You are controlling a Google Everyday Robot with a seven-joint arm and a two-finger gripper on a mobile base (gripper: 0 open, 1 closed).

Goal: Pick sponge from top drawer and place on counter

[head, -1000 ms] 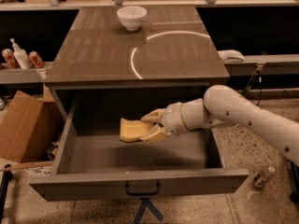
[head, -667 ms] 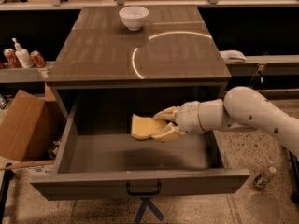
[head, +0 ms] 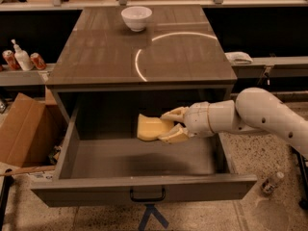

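The top drawer (head: 144, 186) stands pulled open below the counter (head: 101, 52). My gripper (head: 169, 125) reaches in from the right and is shut on the pale yellow sponge (head: 149, 127). It holds the sponge in the air above the drawer floor, near the drawer's middle and just under the counter's front edge. The sponge sticks out to the left of the fingers (head: 174, 113).
A white bowl (head: 136, 17) sits at the back of the counter. A cardboard box (head: 24, 129) stands on the floor left of the drawer. Bottles and cans (head: 21, 59) stand on a shelf at left. A white cloth (head: 238, 57) lies on a ledge at right.
My gripper has lifted the sponge a little higher above the drawer floor and moved it slightly right, toward the counter's front edge.
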